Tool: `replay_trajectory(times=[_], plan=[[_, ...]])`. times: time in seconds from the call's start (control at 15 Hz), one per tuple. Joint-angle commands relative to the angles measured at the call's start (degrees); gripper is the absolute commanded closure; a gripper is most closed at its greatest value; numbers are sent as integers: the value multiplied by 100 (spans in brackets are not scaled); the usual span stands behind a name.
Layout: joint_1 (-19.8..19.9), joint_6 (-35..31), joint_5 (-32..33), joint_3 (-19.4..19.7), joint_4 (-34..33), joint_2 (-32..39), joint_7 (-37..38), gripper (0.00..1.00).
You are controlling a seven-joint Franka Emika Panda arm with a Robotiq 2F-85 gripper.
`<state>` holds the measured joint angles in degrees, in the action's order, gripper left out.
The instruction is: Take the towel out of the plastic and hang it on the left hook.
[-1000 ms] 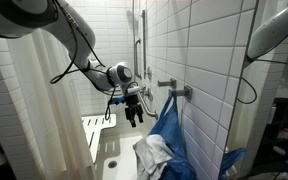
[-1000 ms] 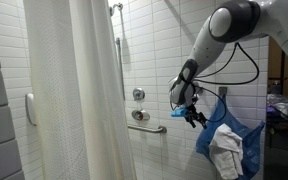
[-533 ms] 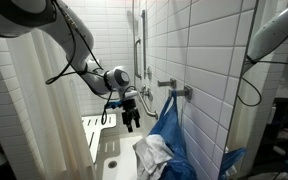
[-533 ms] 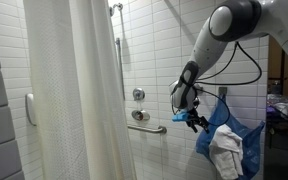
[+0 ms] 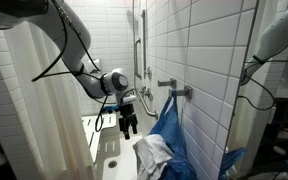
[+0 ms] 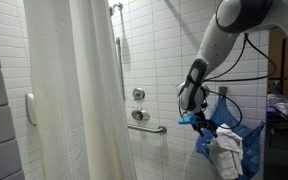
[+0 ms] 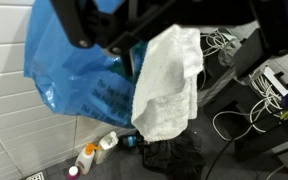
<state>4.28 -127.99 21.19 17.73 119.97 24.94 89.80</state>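
White towel (image 5: 152,155) droops lengthwise out of the blue plastic bag (image 5: 171,128), just below and wallward of my gripper (image 5: 128,124), which looks open and empty.

The gripper (image 5: 129,124) is open, though it is small in both exterior views, and blurred and cropped in the wrist view. The bag (image 5: 170,128) hides part of the towel (image 5: 152,154).

A crumpled white towel (image 5: 152,155) droops partly out of the hanging blue plastic bag (image 5: 170,128).
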Motion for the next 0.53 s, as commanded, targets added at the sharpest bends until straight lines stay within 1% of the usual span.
replay_trajectory(times=[0.0,0.27,0.47], plan=[[117,-148,-22,35,249,-185,-208,0],[323,-114,-237,49,26,81,-307,0],[431,-170,-284,68,16,111,-458,0]])
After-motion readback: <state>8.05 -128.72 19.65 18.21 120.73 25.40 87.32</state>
